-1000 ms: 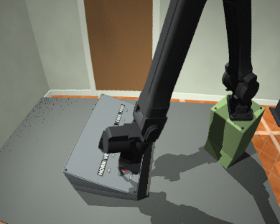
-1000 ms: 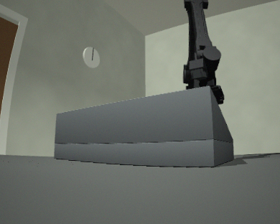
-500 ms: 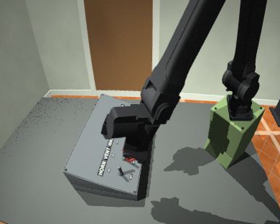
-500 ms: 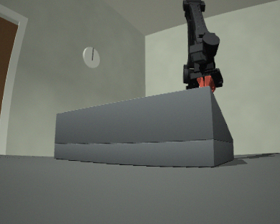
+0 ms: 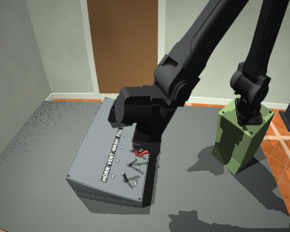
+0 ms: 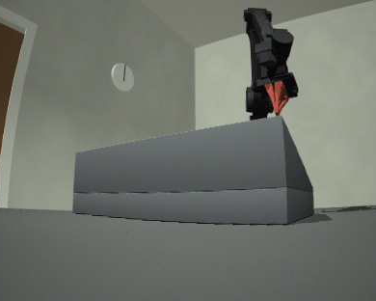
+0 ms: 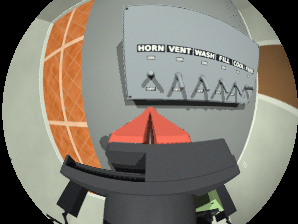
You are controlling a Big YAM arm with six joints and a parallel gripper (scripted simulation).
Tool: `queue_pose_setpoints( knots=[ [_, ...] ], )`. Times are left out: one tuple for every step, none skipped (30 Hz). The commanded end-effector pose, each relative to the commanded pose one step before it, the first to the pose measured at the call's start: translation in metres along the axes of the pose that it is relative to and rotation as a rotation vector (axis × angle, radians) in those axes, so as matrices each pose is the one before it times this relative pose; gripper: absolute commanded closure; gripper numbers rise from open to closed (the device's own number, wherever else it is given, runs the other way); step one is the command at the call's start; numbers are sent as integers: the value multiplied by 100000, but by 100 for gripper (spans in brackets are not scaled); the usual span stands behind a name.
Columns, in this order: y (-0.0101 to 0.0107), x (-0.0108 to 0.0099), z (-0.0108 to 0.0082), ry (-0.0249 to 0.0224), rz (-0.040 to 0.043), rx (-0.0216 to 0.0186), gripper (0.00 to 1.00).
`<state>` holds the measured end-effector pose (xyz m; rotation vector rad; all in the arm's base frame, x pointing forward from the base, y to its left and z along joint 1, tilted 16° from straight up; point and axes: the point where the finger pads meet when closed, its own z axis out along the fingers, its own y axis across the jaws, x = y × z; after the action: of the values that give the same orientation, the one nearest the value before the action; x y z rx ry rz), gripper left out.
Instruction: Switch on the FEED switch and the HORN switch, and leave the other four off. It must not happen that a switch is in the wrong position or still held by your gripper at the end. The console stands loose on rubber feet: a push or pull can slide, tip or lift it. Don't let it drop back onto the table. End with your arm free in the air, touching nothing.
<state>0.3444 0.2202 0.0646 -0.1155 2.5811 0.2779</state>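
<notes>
The grey console stands on the dark table with its sloped panel facing up. White labels run along it; I read HORN, VENT and WASH, and the arm hides the far ones. In the wrist view the label row sits above a row of several toggle levers. The HORN lever leans differently from its neighbours. I cannot make out the FEED label. My gripper has red fingers and is shut on nothing. It hangs a little off the panel's lower edge, in line with the HORN lever, clear of the console top in the low side view.
The arm's green pedestal stands to the right of the console on the table. Orange tiled floor lies beyond the table's right edge. A brown door and pale walls stand behind.
</notes>
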Motion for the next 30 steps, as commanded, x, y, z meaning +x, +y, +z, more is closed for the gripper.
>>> queue_pose_setpoints(
  knots=[
    [-194,457,249,1879,421,1238,100],
    [-5,11,8,29,-4,16,0],
    [38,-95,-110,-333,-9,-183,0],
    [34,-87,-103,-312,41,-171,0],
    [10,-21,-13,-82,11,-45,0],
    [0,0,0,0,0,0,0],
    [0,0,0,0,0,0,0],
    [0,-1,0,-1,0,0,0],
    [0,1,0,1,0,1,0],
    [0,0,0,0,0,0,0],
    [0,0,0,-1,0,0,0],
    [0,0,0,0,0,0,0],
    [0,0,0,1,0,0,0],
    [0,0,0,-1,0,0,0],
    [0,0,0,0,0,0,0],
    [0,0,0,0,0,0,0],
    [0,0,0,0,0,0,0],
    [0,0,0,-1,0,0,0],
    [0,0,0,0,0,0,0],
    [0,0,0,0,0,0,0],
    [0,0,0,0,0,0,0],
    [0,0,0,0,0,0,0],
    [0,0,0,0,0,0,0],
    [0,0,0,0,0,0,0],
    [0,0,0,0,0,0,0],
    [0,0,0,0,0,0,0],
    [0,0,0,0,0,0,0],
    [0,0,0,0,0,0,0],
    [0,0,0,0,0,0,0],
    [0,0,0,0,0,0,0]
  ],
)
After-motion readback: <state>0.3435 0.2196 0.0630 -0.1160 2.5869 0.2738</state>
